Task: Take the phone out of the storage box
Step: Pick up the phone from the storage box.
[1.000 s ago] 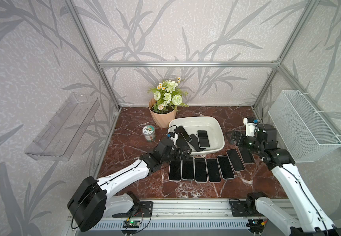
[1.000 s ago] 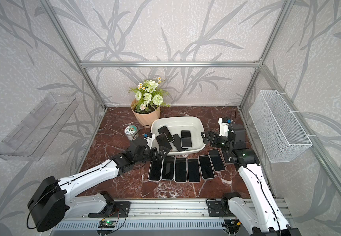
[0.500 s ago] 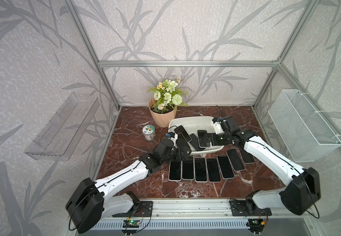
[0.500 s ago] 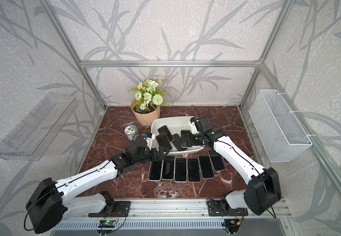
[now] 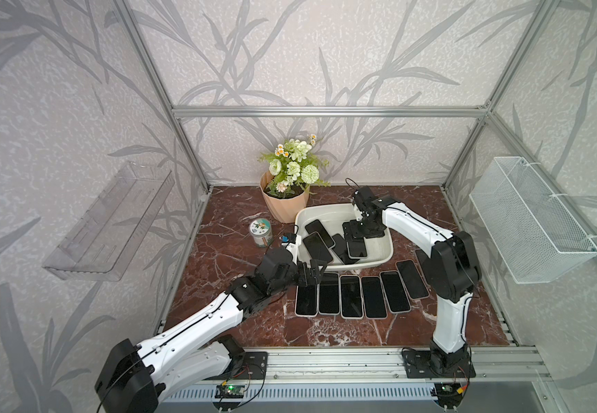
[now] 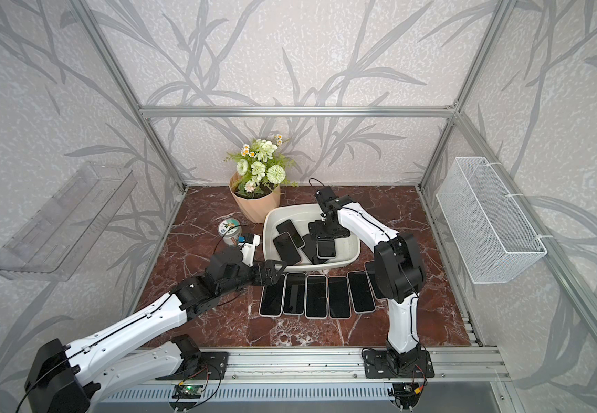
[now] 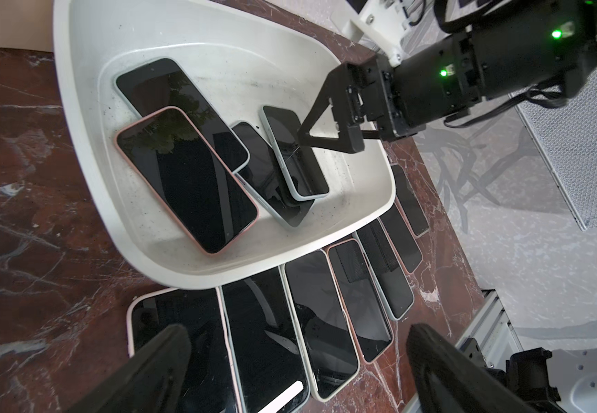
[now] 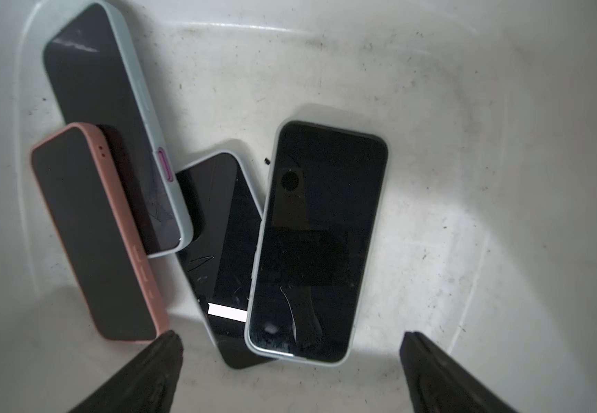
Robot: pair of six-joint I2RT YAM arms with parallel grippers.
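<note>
The white storage box (image 5: 325, 214) (image 6: 290, 216) sits mid-table and holds several dark-screened phones lying across one another. My right gripper (image 5: 356, 232) (image 8: 291, 343) is down inside it, open, just above the topmost phone (image 8: 315, 243) (image 7: 295, 157), which has a pale blue case. Nothing is between its fingers. A pink-cased phone (image 7: 186, 178) lies at the box's left side. My left gripper (image 5: 311, 273) (image 7: 297, 343) is open and empty by the box's front rim, over the far ends of a row of phones (image 5: 352, 296) on the table.
A flower pot (image 5: 284, 207) stands behind the box and a small jar (image 5: 261, 232) to its left. A wire basket (image 5: 529, 221) hangs on the right wall, a clear tray (image 5: 111, 221) on the left wall.
My right arm has swung in from the table's right side and lowered its open gripper into the box over the pale-cased phone. The left arm has barely moved.
</note>
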